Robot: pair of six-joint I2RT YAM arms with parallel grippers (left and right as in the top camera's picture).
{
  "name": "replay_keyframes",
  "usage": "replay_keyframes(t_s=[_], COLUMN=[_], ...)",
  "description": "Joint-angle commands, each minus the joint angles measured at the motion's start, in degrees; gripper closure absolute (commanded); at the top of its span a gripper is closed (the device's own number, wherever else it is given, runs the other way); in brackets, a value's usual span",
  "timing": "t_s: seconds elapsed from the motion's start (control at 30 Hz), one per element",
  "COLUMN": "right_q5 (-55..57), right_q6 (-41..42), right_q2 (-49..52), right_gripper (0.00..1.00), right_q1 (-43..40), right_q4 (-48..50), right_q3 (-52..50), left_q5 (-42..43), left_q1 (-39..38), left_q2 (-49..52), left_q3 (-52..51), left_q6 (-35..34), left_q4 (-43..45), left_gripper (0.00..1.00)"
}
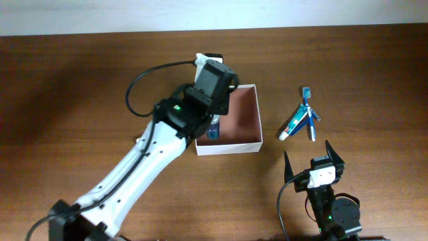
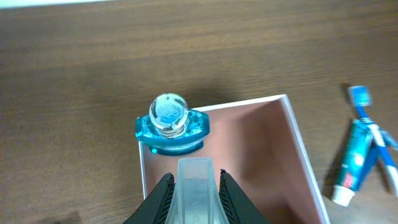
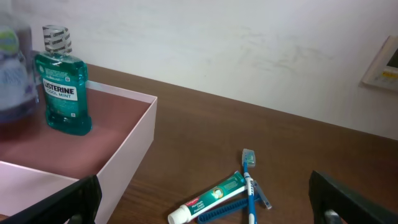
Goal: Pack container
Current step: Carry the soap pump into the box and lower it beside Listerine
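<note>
Container [image 1: 241, 114], a square shallow cardboard box with white walls and a pinkish-brown floor, sits near the middle of the wooden table [image 1: 80, 80]. Nearest the front edge, to the right of the box and apart from it, the right gripper [image 1: 306, 148] hangs with its jaws spread wide and nothing between them. Just beyond it, right of the container, a toothpaste tube [image 3: 217, 191] and a blue toothbrush [image 3: 249, 180] lie touching, crossed over each other. Over the left part of the container, the left gripper [image 2: 194, 180] is clamped narrow around a small translucent bottle [image 2: 194, 167]; whether this bottle touches the floor cannot be told. Farther back, a teal Listerine mouthwash bottle [image 2: 168, 124] stands upright in the far-left corner of the box, close against the walls.
</note>
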Motion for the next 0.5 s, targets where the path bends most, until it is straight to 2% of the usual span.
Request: replay_keyframes(t_s=[0.0, 0.33, 0.47], right_q5=[0.31, 0.31, 0.31], right_q6=[0.22, 0.22, 0.22], right_q2=[-0.37, -0.37, -0.37], right_gripper=[0.01, 0.01, 0.01], right_q1=[-0.37, -0.37, -0.37], right_q4=[-0.44, -0.44, -0.44], right_q3=[-0.26, -0.26, -0.26], left_q5=[-5.79, -7.08, -7.06], left_q1=[-0.68, -0.68, -0.68], left_q2=[3.26, 6.08, 6.1], left_q3=[2.01, -0.04, -3.63], left_q6=[-3.5, -2.71, -0.33], left_q4=[0.79, 4.13, 7.74], left_gripper=[0.78, 0.79, 0.79])
